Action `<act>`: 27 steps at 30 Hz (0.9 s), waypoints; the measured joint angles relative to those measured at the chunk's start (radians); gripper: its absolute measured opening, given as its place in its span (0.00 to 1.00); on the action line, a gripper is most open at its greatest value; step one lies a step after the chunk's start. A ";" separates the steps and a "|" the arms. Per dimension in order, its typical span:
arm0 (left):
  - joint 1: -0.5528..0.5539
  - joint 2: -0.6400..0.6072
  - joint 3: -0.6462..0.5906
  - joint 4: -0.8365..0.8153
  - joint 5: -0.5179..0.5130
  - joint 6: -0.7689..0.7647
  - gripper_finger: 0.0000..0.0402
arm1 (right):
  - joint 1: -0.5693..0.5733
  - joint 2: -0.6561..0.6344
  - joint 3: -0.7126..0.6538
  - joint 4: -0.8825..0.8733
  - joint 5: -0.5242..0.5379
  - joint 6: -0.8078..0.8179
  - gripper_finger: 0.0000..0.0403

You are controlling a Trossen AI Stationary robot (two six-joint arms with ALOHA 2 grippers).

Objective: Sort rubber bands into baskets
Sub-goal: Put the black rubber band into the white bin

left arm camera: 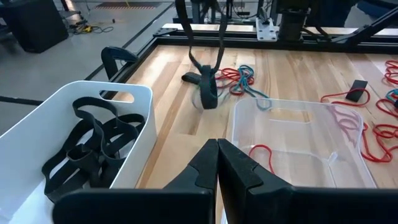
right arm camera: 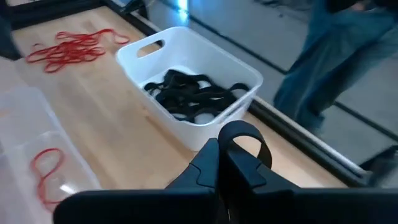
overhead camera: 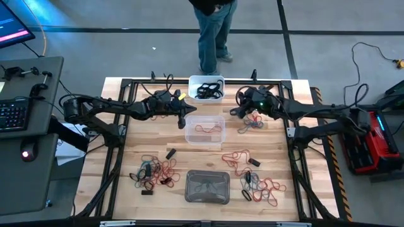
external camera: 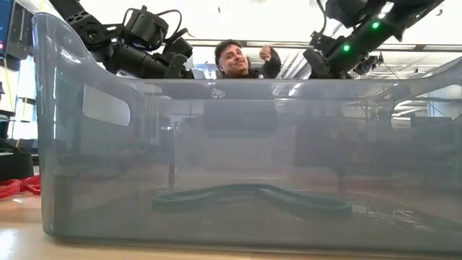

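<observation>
Pinching a black rubber band point(right arm camera: 247, 138), the right gripper point(right arm camera: 219, 155) hovers beside the opaque white plastic basket point(right arm camera: 186, 59) (black bands inside); left gripper point(left arm camera: 217, 163), fingers pressed together, hangs between it and the clear basket point(left arm camera: 298, 118).

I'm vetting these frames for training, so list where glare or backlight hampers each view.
Low view: the grey basket fills the frame, reflections streak its wall, and bright ceiling lights backlight both arms. High view: even light on the table. Wrist views: no glare on the white basket.
</observation>
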 joint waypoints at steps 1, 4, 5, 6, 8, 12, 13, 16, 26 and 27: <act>0.000 0.000 0.000 -0.001 0.000 0.000 0.00 | 0.006 -0.009 0.000 -0.008 0.024 0.000 0.00; 0.000 0.000 0.000 -0.005 0.000 0.000 0.00 | 0.025 -0.036 0.000 -0.021 0.087 0.000 0.00; 0.000 0.000 0.000 -0.006 0.000 0.000 0.00 | 0.032 -0.044 0.000 -0.022 0.104 0.000 0.00; 0.000 0.000 0.000 -0.006 0.000 0.000 0.00 | 0.040 -0.053 0.000 -0.021 0.123 0.000 0.00; 0.000 0.000 0.000 -0.009 0.000 0.000 0.00 | 0.056 -0.067 0.000 -0.022 0.170 0.000 0.00; 0.000 0.000 0.000 -0.019 0.000 0.000 0.00 | 0.093 -0.091 0.000 -0.023 0.289 0.000 0.00; 0.000 0.000 0.000 -0.020 0.000 0.000 0.00 | 0.104 -0.097 0.000 -0.023 0.324 0.000 0.00; 0.000 0.000 0.000 -0.021 0.000 0.000 0.00 | 0.133 -0.102 0.000 -0.022 0.410 0.005 0.00; -0.004 0.000 0.000 -0.021 0.000 -0.007 0.00 | 0.157 -0.056 -0.005 -0.033 0.402 0.066 0.00; -0.005 0.000 0.000 -0.021 0.000 -0.007 0.00 | 0.157 -0.044 -0.005 -0.033 0.397 0.072 0.00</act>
